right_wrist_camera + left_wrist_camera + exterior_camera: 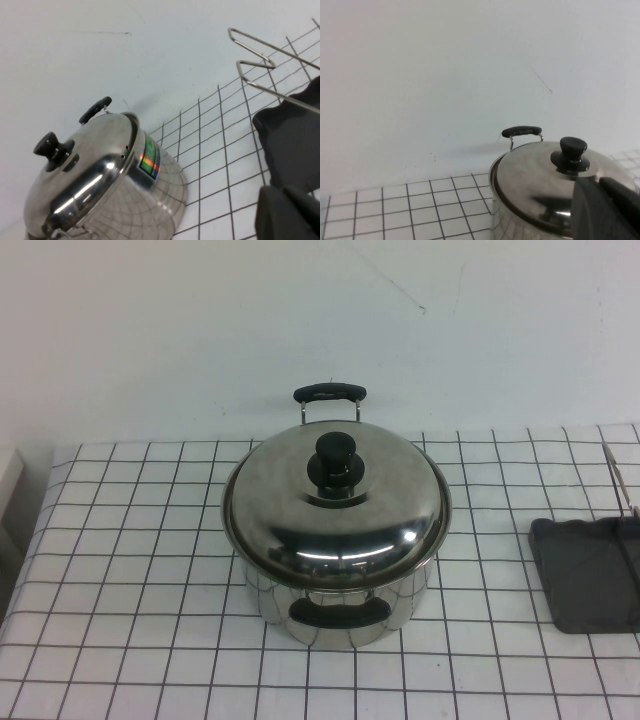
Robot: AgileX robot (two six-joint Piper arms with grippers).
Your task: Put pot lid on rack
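Observation:
The pot lid (290, 510), shiny steel with a black knob (336, 455), sits closed on the steel pot (345, 612) at the table's middle. The rack (590, 575), a dark grey tray with wire uprights (620, 480), lies at the right edge. Neither gripper shows in the high view. My left gripper (600, 182) is shut and empty, well away from the lid (535, 180) and its knob (570, 152). My right gripper (282, 192) is shut and empty over the table beside the rack (295, 135), with the lid (90, 165) farther off.
The table wears a white cloth with a black grid (130, 570). A white wall (200, 330) rises right behind the pot. The pot's black handles stick out at the back (330, 393) and front (335, 615). A pale object (8, 480) stands at the far left edge.

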